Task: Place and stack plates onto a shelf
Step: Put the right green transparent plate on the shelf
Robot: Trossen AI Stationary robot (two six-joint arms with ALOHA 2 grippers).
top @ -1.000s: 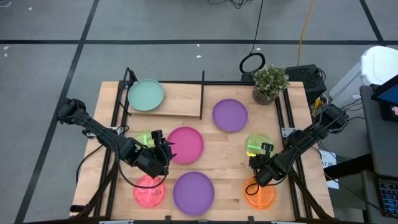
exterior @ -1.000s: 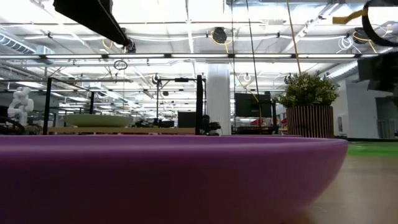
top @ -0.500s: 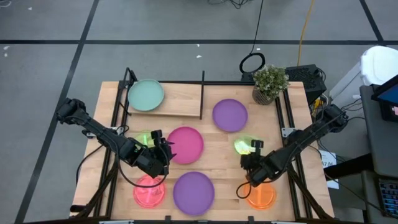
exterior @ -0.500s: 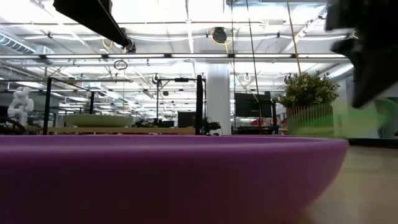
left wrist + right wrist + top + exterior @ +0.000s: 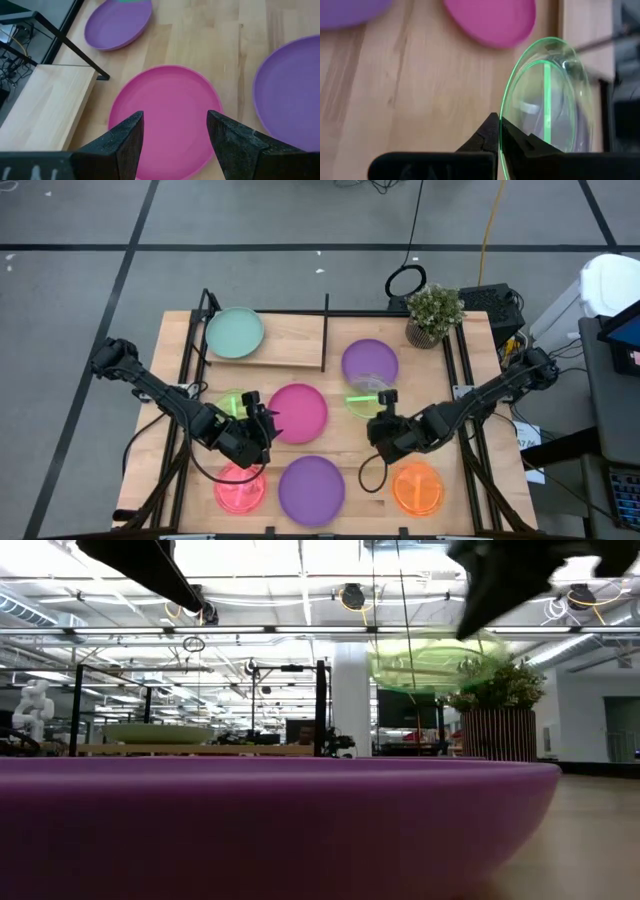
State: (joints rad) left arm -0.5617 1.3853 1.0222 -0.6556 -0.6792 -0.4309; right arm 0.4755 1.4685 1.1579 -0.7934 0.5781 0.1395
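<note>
My right gripper (image 5: 383,412) is shut on a small translucent neon green plate (image 5: 366,396), held in the air over the middle of the table, just near of the far purple plate (image 5: 370,363). The low view shows this green plate (image 5: 425,660) high above the tabletop. My left gripper (image 5: 175,145) is open and hovers over the near-left part of the magenta plate (image 5: 165,115). The mint-green plate (image 5: 234,332) lies flat on the left end of the shelf (image 5: 290,348). My right gripper pinches the green plate's rim (image 5: 504,125) between its two fingers, one on the plate's inner face and one on its outer face. The fingers reach it from the table's near-right side. The plate is lifted clear of the table and tilted.
Flat on the table lie a second neon green plate (image 5: 233,402) under the left arm, a pink-red plate (image 5: 240,488), a purple plate (image 5: 311,488) and an orange plate (image 5: 418,488). A potted plant (image 5: 434,312) stands at the far right corner. The shelf's right half is bare wood.
My right gripper has risen and moved toward the table's left and slightly far, carrying the neon green plate. The plate has gone from resting on the table near the right edge to hanging clear and tilted over the middle.
</note>
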